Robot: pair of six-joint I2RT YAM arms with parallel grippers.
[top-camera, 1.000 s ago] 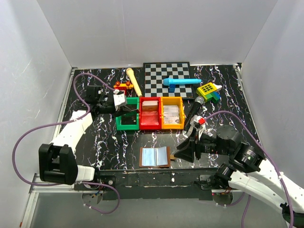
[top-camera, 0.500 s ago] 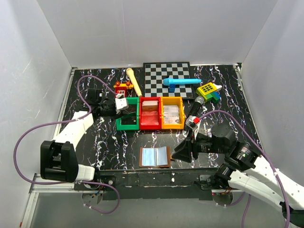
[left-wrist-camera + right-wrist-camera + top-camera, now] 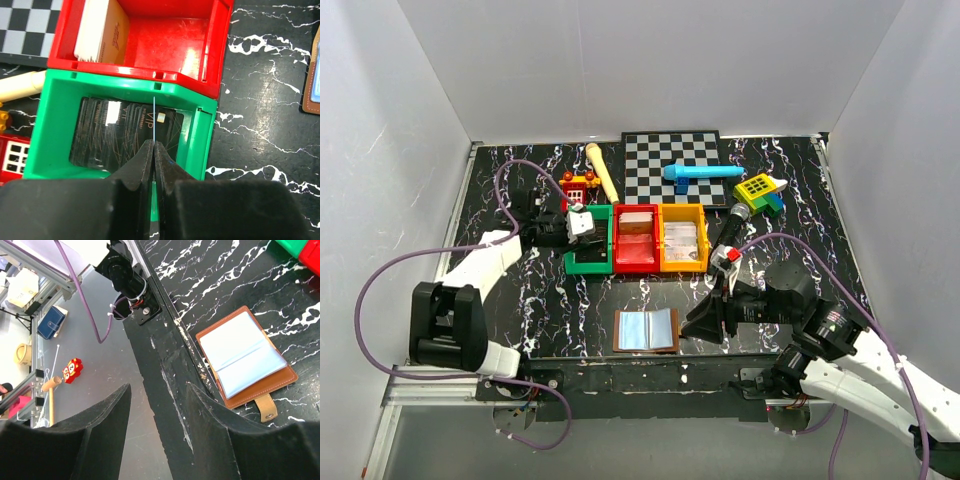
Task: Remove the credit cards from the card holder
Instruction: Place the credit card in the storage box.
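There is one card holder point(image 3: 646, 330), three bins and two claws. The card holder lies flat and open at the near edge of the table point(image 3: 790, 190), about midway left to right, well apart from the bins. Its two pale panels face up, its long axis runs left to right, its fold runs near to far, and its tab point(image 3: 267, 408) points right. The bins stand touching in a row: green point(image 3: 54, 125) on the left, red point(image 3: 220, 55) in the middle, orange point(image 3: 684, 267) on the right. Several black cards sit in the green bin, a stack of cards point(image 3: 100, 32) stands at the far end of the red one, and the orange one holds cards point(image 3: 682, 238) too many to count. The left claw point(image 3: 153, 145) hangs over the green bin, its fingers pinched nearly together on one thin card point(image 3: 155, 120) seen edge-on. The right claw point(image 3: 159, 390) sits just right of the card holder, half open with nothing in it.
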